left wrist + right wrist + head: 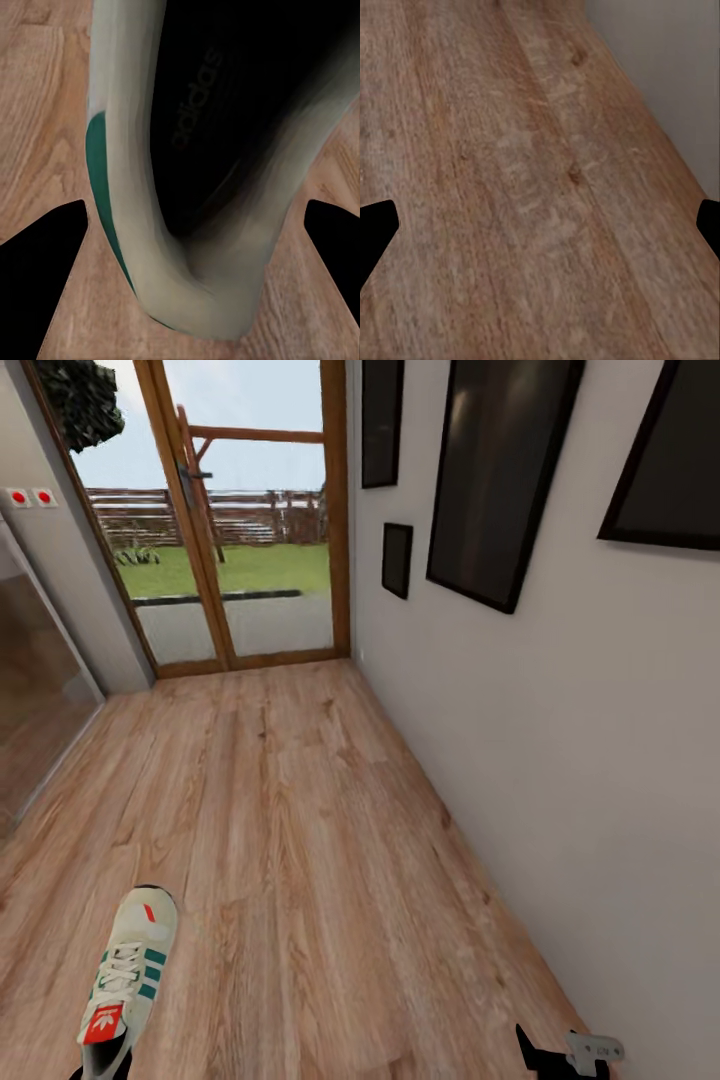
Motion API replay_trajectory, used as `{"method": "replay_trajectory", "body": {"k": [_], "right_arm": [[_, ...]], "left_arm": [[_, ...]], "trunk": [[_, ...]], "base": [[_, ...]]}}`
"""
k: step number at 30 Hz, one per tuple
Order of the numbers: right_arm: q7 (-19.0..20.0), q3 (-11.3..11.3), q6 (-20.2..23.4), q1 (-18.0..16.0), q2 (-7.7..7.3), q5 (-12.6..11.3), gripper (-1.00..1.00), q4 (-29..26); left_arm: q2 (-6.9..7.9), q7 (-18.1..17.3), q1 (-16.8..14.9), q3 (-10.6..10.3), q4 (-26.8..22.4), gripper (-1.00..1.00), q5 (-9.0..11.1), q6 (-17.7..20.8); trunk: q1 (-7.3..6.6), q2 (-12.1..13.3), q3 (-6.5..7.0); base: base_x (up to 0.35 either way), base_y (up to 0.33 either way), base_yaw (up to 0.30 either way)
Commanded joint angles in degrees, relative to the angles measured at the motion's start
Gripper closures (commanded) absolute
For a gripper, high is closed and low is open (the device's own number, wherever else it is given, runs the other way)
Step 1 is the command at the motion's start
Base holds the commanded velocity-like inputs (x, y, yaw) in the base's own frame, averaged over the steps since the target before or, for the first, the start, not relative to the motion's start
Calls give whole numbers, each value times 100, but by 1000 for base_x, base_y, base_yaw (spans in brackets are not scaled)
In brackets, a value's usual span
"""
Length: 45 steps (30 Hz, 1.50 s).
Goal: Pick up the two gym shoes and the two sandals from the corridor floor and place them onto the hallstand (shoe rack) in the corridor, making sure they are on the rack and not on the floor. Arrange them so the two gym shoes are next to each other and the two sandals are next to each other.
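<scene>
Left of the glass door, low over the corridor floor: one gym shoe carried.
Left gripper clamped on its heel collar, long axis pointing doorward; right gripper spread, holding nothing, by the wall.

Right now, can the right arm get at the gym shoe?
Probably not. The gym shoe sits at the robot's left, apparently between the left claw's fingers, while the right claw hangs open over bare corridor floor beside the wall.
</scene>
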Motion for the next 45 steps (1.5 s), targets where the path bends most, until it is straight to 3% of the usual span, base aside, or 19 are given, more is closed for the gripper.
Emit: {"method": "replay_trajectory", "body": {"k": [1, 30, 45], "right_arm": [[37, -48, -30, -5, 4, 55, -100, 2], [37, -48, -42, -5, 4, 55, -100, -8], [46, -49, -42, -5, 3, 54, -100, -17]], "left_arm": [[-2, -46, -11, 49, -2, 100, -29, -13], [6, -46, -11, 52, 75, 100, -20, -13], [14, -46, -11, 58, 77, 100, -20, -13]], "trunk": [[3, -2, 1], [3, -2, 163], [3, -2, 192]], "base": [[340, 0, 251], [341, 0, 229], [340, 0, 82]]}}
